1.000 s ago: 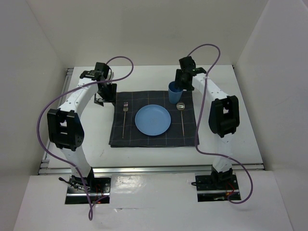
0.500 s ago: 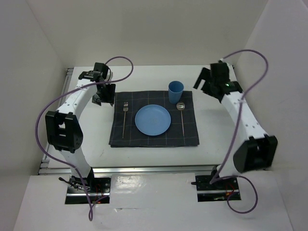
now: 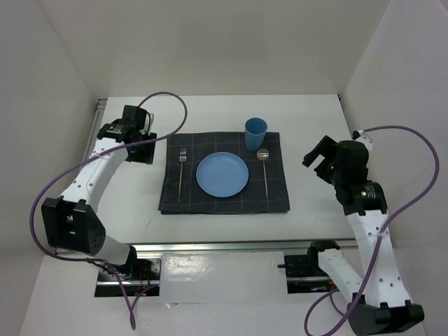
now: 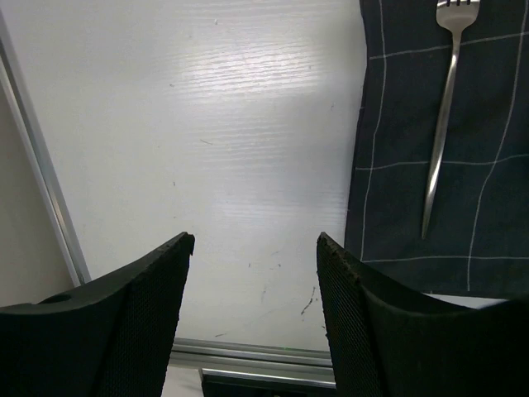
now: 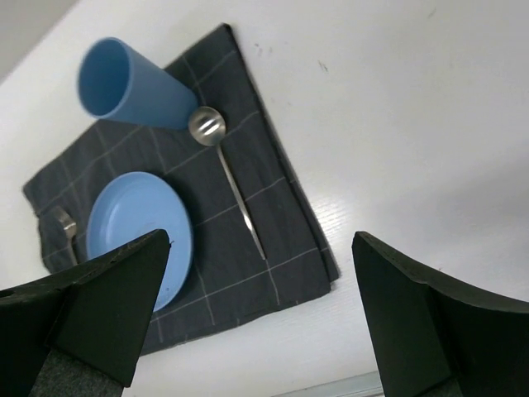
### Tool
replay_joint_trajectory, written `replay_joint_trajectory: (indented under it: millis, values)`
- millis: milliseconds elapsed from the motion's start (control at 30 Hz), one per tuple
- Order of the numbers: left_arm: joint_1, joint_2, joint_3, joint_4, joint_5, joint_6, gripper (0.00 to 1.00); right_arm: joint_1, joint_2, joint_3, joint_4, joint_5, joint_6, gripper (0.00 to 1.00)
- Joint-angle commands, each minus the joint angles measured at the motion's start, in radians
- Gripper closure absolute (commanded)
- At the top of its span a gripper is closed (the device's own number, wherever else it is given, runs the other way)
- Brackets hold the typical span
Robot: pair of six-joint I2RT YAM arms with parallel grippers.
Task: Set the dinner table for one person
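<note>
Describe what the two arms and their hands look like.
The left arm and right arm have white links with black joint housings. A purple cable loops along each. The left hand and right hand each have two black, textured fingers.

Bare surface (image 3: 315, 115) is open behind the mat (image 3: 210, 201) and on both sides of it. There is also a thin strip in front, up to the front rail (image 3: 231, 245). Mat centre is taken:
- plate (image 3: 222, 174) in the middle
- fork (image 3: 181, 171) to its left
- spoon (image 3: 264, 175) to its right, with narrow cloth lanes between
- cup (image 3: 255, 133) upright at the mat's far right, just behind the spoon bowl; it is the only tall item

Left hand (image 4: 254, 241), fingers apart, is over bare surface left of the mat, near the left rail (image 4: 33, 165) and side wall (image 3: 49, 105). Right hand (image 5: 260, 236), fingers wide apart, is above the right side, well apart from the mat. Purple cable (image 3: 171, 101) loops over the far left.
</note>
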Motion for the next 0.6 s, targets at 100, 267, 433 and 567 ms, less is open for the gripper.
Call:
replay_joint_trajectory:
  millis: [100,267,433,567]
  values:
    - [0.014,-0.114,-0.046,0.040,-0.036,0.022,0.29,0.000,-0.047,-0.007,-0.043,-0.033,-0.004,0.00]
    - [0.014,-0.167,-0.078,0.049,-0.026,0.022,0.29,0.000,-0.038,0.004,-0.088,-0.033,0.009,0.00]
    - [0.023,-0.188,-0.109,0.058,-0.007,0.031,0.29,0.000,-0.047,0.015,-0.107,0.012,0.058,0.00]
    - [0.023,-0.197,-0.118,0.068,0.002,0.031,0.29,0.000,-0.038,0.033,-0.132,0.037,0.070,0.00]
